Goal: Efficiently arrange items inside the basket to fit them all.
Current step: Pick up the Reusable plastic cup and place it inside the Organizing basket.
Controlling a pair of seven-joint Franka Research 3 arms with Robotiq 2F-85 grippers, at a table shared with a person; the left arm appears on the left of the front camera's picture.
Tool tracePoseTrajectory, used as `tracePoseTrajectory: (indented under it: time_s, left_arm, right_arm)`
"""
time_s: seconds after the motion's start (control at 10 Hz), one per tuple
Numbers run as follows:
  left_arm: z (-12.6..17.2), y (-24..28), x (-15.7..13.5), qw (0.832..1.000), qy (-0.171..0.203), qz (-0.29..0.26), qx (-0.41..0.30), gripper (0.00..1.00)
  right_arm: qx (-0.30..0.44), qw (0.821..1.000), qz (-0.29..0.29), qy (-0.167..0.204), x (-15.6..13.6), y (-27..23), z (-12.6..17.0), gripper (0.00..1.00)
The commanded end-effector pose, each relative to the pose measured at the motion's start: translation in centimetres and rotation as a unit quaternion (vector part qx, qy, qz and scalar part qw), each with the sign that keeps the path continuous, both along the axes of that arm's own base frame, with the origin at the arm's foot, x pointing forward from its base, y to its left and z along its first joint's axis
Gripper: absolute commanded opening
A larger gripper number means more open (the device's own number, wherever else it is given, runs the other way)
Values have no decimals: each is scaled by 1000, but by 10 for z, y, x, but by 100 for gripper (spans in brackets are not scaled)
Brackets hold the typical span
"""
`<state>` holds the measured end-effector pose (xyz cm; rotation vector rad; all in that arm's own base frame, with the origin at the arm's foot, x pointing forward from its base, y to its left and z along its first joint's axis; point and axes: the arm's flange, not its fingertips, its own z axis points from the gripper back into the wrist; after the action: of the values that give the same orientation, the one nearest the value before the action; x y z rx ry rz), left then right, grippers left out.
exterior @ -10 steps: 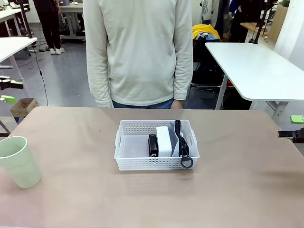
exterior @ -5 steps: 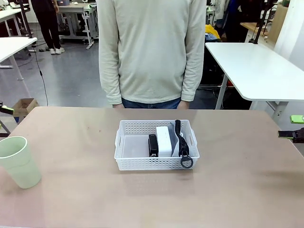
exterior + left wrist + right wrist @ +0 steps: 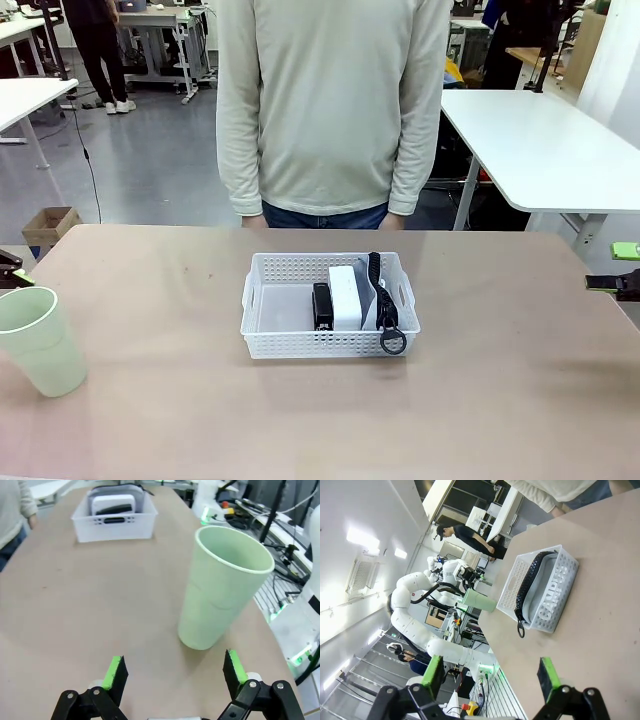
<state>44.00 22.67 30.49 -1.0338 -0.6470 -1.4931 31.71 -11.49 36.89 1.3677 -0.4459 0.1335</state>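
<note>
at the far left edge of the table [image 3: 500,400] the left gripper [image 3: 174,671] hangs low over the surface with its jaws spread wide and nothing between them. its green pads [image 3: 114,672] are apart from everything.

just ahead of it, a little toward one finger, the pale green cup [image 3: 220,587] stands upright on the bare tabletop. it is outside the basket and well apart from it, and no finger touches it.

at mid-table sits the white perforated basket [image 3: 255,300], its long side facing the robot. its left part is bare. right of that stands the black stapler [image 3: 321,305] on its edge, and tight beside it the white digital clock [image 3: 345,296]. the grey zip pouch [image 3: 367,297] stands against the right-hand wall; from the right wrist camera its "campus" print faces outward through the holes. its black strap [image 3: 378,285] runs over the front rim, and the ring at its end hangs outside the wall.

behind the basket a person in a pale long-sleeved top [image 3: 335,110] stands at the far edge, arms down.

at the right edge of the table the right gripper [image 3: 490,675] is likewise released, jaws wide and empty, well apart from the basket.
</note>
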Motion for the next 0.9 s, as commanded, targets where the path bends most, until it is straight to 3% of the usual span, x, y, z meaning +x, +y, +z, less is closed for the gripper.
tracePoseTrajectory:
  time_s: [0.0, 0.8]
  left_arm:
    - [5, -8, -12, 1000, 0, -25, -12, 100]
    - [0, -3, -3, 1000, 6, -11, -2, 100]
  right_arm:
    - [-2, 1000, 8, -9, -5, -1, 0, 100]
    - [-2, 1000, 8, -9, -5, -1, 0, 100]
